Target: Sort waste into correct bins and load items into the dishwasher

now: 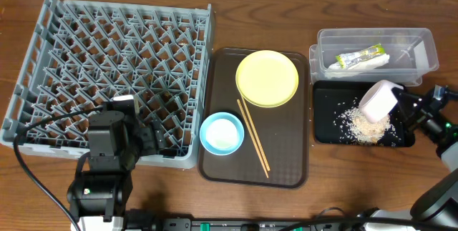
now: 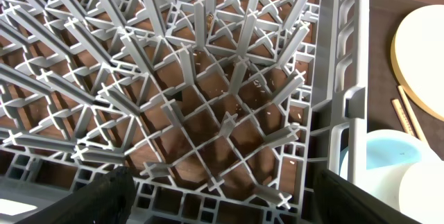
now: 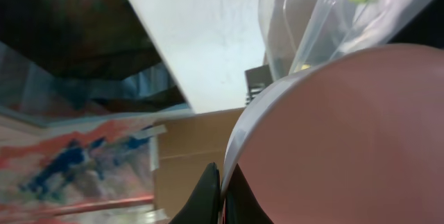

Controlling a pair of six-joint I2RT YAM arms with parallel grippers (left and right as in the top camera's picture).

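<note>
Right gripper pinches the bowl, tipped sideways over the black tray; left gripper is spread.

Colours and patterns, tabletop lot.
dish rack: grey, criss-cross lattice of pegs; serving tray: plain dark brown; plate: pale yellow; blue bowl: light blue, paler inside; chopsticks: light wood; tub: clear; wrapper: green and yellow; napkin: white; shallow tray: black, speckled with pale beige food scraps; white bowl: white, faintly pinkish; table: reddish-brown wood grain.
</note>
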